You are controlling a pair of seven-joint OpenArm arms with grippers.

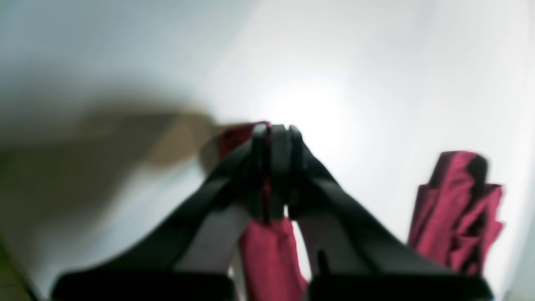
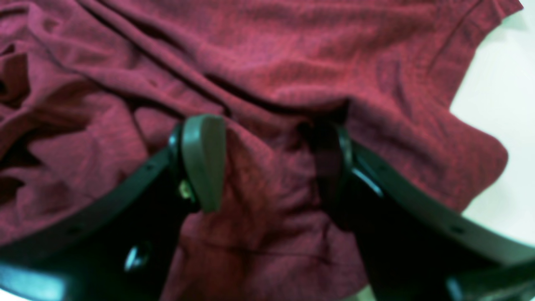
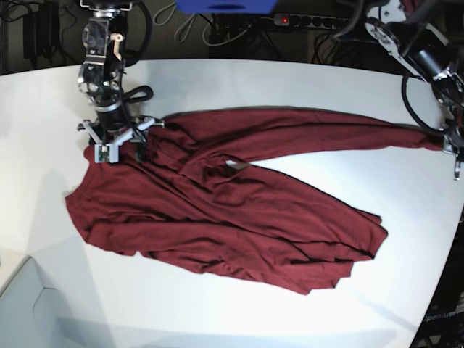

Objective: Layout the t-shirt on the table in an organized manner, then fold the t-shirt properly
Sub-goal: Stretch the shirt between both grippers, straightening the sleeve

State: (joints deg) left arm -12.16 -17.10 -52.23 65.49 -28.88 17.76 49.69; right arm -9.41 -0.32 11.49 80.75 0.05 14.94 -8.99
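My base camera looks down from high over the whole table [image 3: 239, 87]. My 2 wrist cameras sit close behind their fingers [image 2: 202, 161], the right pointing down onto the t-shirt [image 3: 225, 210], the left mostly down at the table; all 3 share that cloth.

Beyond the table's far edge: blue object [image 3: 226, 6], dark power strip [image 3: 308, 19] with red light, tangled cables [image 3: 196, 25].
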